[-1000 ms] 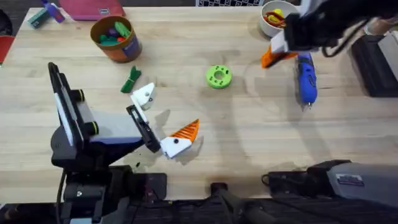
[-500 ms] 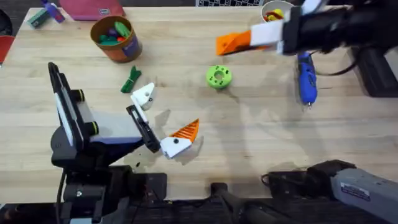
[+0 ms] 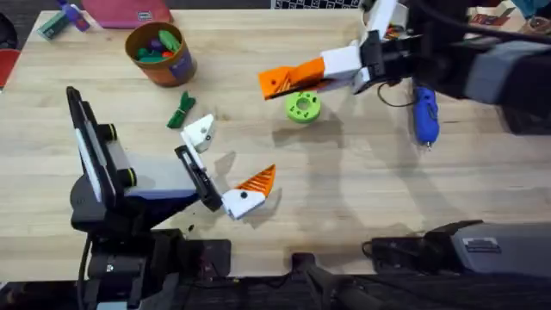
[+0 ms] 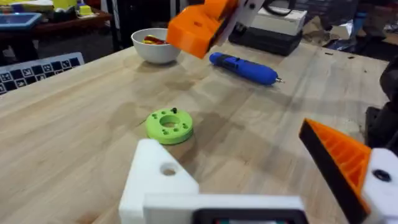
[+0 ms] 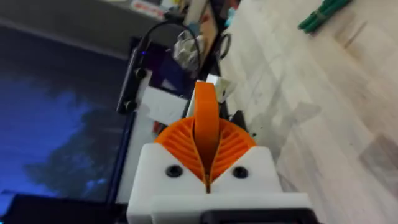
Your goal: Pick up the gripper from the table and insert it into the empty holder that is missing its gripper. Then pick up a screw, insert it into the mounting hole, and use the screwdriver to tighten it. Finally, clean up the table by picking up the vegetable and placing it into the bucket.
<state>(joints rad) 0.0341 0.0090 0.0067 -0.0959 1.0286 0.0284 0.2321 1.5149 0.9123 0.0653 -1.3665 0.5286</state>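
Right claw (image 3: pixel 274 82) pressed together, orange pads closed on an orange gripper finger; hangs above surface (image 3: pixel 362 198), long axis pointing left over green disc (image 3: pixel 302 106). Left claw (image 3: pixel 225 168) spread wide, nothing held, low near surface's front. Blue screwdriver (image 3: pixel 424 112) lies right of disc, tip toward front. Green vegetable (image 3: pixel 182 110) lies beside bucket (image 3: pixel 159 52). Left wrist view shows bowl (image 4: pixel 155 45) behind disc; right wrist view shows vegetable far off.

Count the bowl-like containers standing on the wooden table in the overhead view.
2: an orange-brown bucket holding toy vegetables near the far left corner, and a white bowl of small parts at the far right, partly hidden behind the right arm.
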